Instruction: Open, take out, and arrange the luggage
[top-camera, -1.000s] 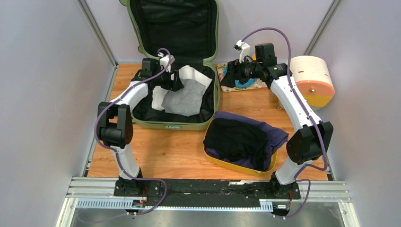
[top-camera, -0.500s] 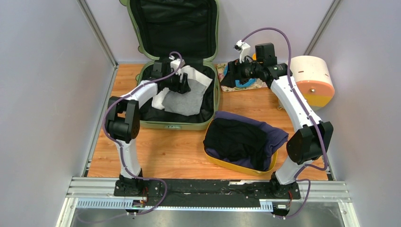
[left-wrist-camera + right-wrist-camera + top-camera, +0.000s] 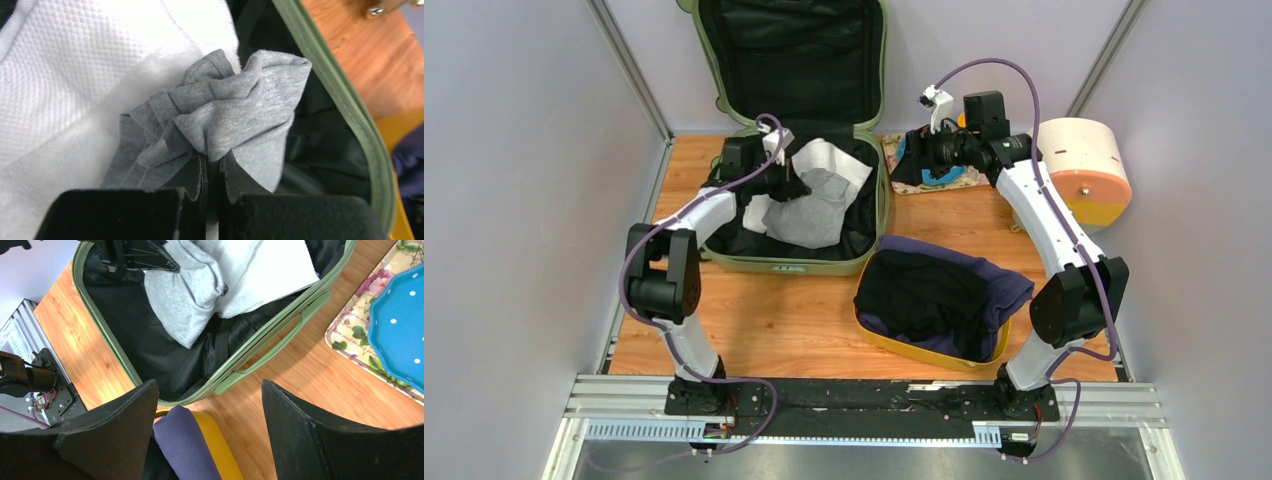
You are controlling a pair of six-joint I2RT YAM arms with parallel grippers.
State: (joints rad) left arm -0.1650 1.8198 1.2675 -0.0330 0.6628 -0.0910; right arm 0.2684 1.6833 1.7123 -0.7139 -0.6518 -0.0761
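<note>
Your left gripper (image 3: 212, 171) is pinched tight on a bunched grey cloth (image 3: 235, 115) inside the suitcase (image 3: 796, 266). The suitcase lies open at the table's (image 3: 774, 320) far edge, left of middle, with its lid upright against the back wall. Your right gripper (image 3: 207, 390) gapes wide, holding nothing.

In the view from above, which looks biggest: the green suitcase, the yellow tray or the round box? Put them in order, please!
Largest: green suitcase, lying open.
Next: yellow tray.
Smallest: round cream-and-orange box.
</note>
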